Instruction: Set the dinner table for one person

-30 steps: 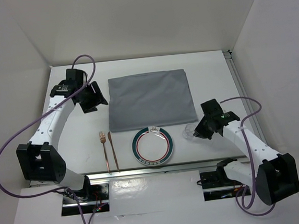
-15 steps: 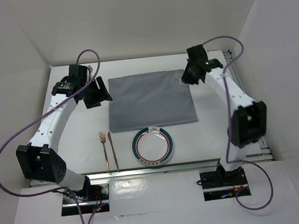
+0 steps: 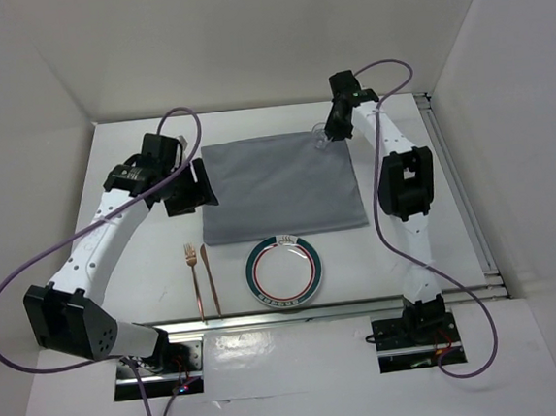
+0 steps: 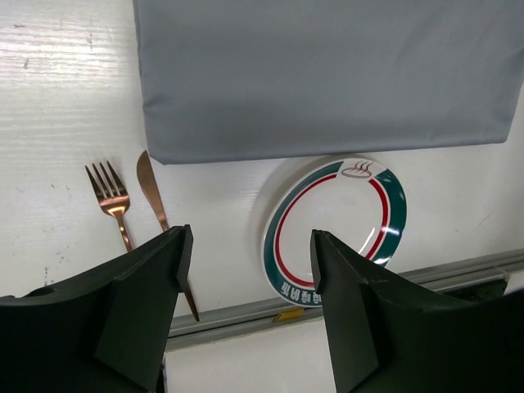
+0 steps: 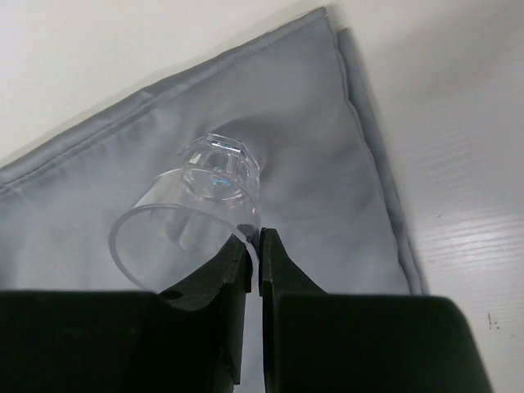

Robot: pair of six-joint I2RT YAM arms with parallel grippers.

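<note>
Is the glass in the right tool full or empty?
Empty: the glass is clear, and the grey cloth shows through it.

The table (image 4: 57,90) was matt white with a faint grain; the cloth (image 3: 281,183) was a smooth grey fabric with a stitched hem; the glass (image 5: 192,217) was clear and glossy; the fork (image 4: 110,201) and knife (image 4: 155,205) were polished copper-toned metal; the plate (image 4: 336,225) was glazed and shiny; the rail (image 4: 327,299) was dull bare metal.

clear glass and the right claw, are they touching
Touching. The right wrist view shows the right claw shut on the clear glass, with the rim pinched between its two fingertips and no gap on either side.
</note>
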